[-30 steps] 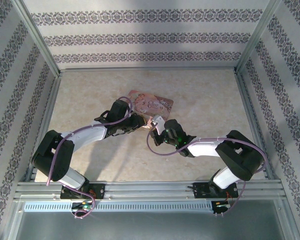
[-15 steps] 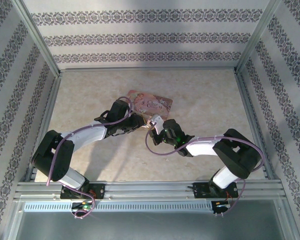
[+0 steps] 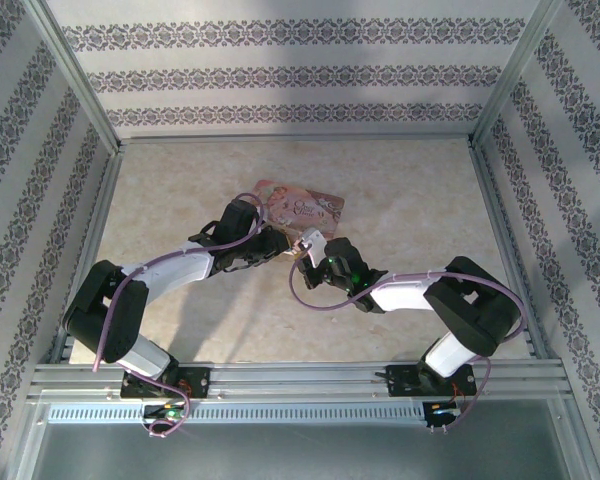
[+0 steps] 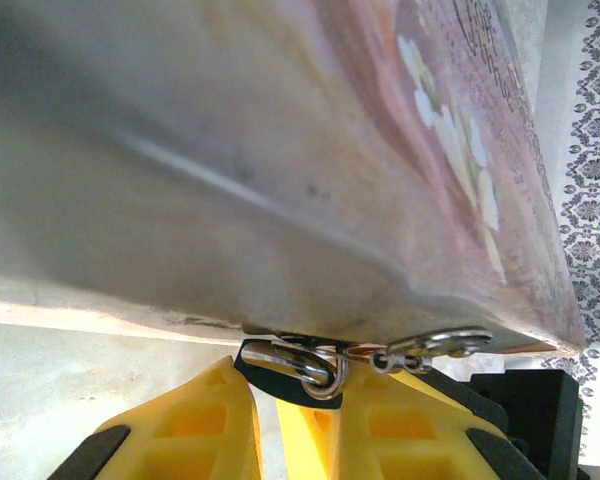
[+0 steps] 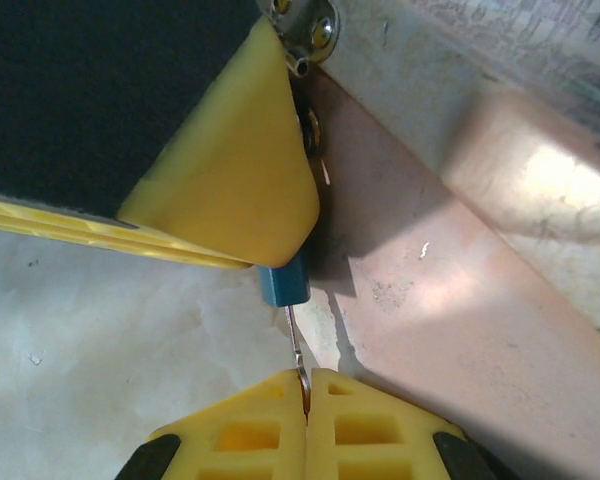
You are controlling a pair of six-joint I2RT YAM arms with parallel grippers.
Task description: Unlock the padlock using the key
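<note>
The blue-teal padlock [image 5: 283, 284] pokes out below a yellow finger [image 5: 230, 170] of my left gripper [image 3: 288, 247], which is shut on it. Its silvery shackle [image 4: 315, 368] hooks through the metal hasp on the edge of the pink tin [image 4: 280, 150]. The thin silvery key [image 5: 294, 340] runs straight from the padlock's lower end into my right gripper [image 5: 307, 378], which is shut on its head. In the top view the two grippers meet tip to tip at the tin's near edge, with the right gripper [image 3: 305, 252] on the right.
The pink illustrated tin [image 3: 305, 207] lies mid-table, tilted up at its near edge. Beige tabletop [image 3: 400, 190] surrounds it. Patterned walls and metal frame rails enclose the table on three sides.
My right arm has edged slightly left toward the left gripper, and the tin has shifted a little with it. Both grips stay the same.
</note>
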